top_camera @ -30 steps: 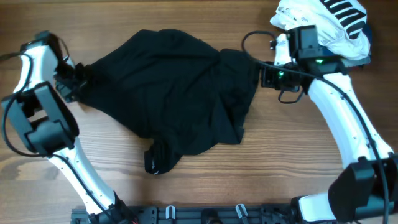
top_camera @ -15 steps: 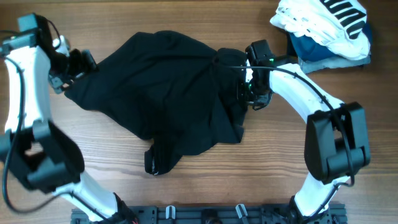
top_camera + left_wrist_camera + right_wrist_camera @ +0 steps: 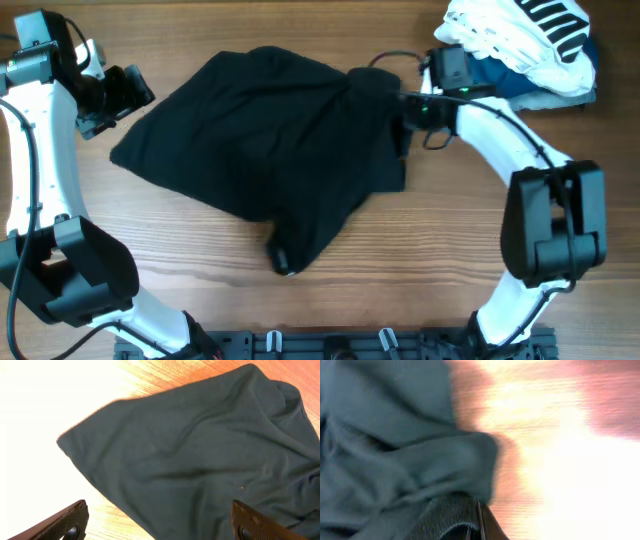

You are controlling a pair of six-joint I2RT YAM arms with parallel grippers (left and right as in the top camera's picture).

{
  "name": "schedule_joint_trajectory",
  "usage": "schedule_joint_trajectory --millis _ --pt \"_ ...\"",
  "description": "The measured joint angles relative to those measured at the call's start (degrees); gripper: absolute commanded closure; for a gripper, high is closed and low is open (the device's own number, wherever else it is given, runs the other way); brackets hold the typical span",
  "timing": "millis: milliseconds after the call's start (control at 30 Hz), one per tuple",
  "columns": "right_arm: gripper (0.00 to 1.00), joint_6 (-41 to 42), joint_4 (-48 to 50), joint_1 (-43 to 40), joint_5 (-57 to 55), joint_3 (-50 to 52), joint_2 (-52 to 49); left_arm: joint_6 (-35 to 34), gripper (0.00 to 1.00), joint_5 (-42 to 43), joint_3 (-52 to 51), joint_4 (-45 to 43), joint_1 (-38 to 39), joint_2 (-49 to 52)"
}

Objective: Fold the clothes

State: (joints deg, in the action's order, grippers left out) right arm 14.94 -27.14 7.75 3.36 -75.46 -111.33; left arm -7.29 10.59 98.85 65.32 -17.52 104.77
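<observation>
The right tool [image 3: 400, 102] is clamped shut on a bunched fold at the far right edge of the clothes [image 3: 265, 140], which lie crumpled in the middle of the desk [image 3: 460, 240]. The left tool [image 3: 128, 92] gapes wide and empty, just off the cloth's far left side. With one side free, a pull could drag the whole heap toward the white striped garment [image 3: 520, 35], or the pinch could slip. A second ago the right tool was open and the left sat at the cloth's edge.

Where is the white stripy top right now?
Overhead view: the white stripy top is bunched in the far right corner of the table, lying on the blue garment, to the right of the black clothes.
</observation>
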Motion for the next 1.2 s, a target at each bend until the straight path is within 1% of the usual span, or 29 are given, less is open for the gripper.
schedule_joint_trajectory --millis 133,233,267,300,333,367,567,633,700,800,833,933,1067,1133,1200 --pt "0.96 -5.3 7.2 -6.6 1.3 0.0 -0.1 0.2 0.11 0.0 0.0 -1.0 0.0 0.0" --pt "0.96 -7.6 7.9 -7.9 2.6 -0.1 -0.1 0.2 0.11 0.0 0.0 -1.4 0.0 0.0" --pt "0.87 -8.4 7.7 -7.9 3.1 -0.5 -0.2 0.2 0.11 0.0 0.0 -1.5 0.0 0.0" --pt "0.52 -9.1 7.0 -7.9 3.4 -1.3 -0.2 0.2 0.1 0.0 0.0 -1.5 0.0 0.0" --pt "0.13 -9.5 6.0 -7.8 3.7 -2.4 -0.3 0.2 0.1 0.0 0.0 -1.5 0.0 0.0" --pt "0.0 -9.8 4.0 -7.8 4.0 -4.3 -0.3 0.2 0.1 0.0 0.0 -1.5 0.0 0.0" --pt "0.0 -11.2 -16.5 -7.8 6.5 -17.9 -0.4 0.2 0.14 -0.3 0.0 0.6 0.0 0.0" --pt "0.0 -11.2 -21.1 -7.6 8.0 -20.0 0.3 0.0 0.11 -1.5 0.0 2.7 0.0 0.0" --pt "0.0 -11.2 -24.6 -6.8 9.4 -20.1 2.0 -3.0 0.1 -3.5 -0.2 4.2 0.0 0.0" --pt "0.0 -7.4 -27.6 -4.3 10.9 -20.1 4.8 -11.2 0.1 -4.9 -2.1 3.6 -0.1 0.0" --pt "0.0 -5.5 -28.3 -3.3 11.5 -20.2 5.7 -14.4 0.1 -5.2 -4.5 0.7 -0.1 0.0" --pt "0.0 -2.3 -30.0 -1.5 13.2 -20.3 6.6 -20.6 0.11 -5.7 -12.5 -6.3 -0.1 0.0" --pt "0.01 -2.0 -31.1 0.4 13.4 -20.3 6.6 -25.4 0.17 -5.9 -24.4 -15.8 -0.9 0.0" --pt "0.03 -2.2 -31.1 1.9 13.4 -20.3 6.6 -26.9 0.22 -6.0 -29.8 -21.7 -1.7 0.0" --pt "0.05 -2.4 -31.2 3.4 13.4 -20.3 6.6 -27.9 0.27 -6.1 -33.2 -24.9 -2.3 0.0"
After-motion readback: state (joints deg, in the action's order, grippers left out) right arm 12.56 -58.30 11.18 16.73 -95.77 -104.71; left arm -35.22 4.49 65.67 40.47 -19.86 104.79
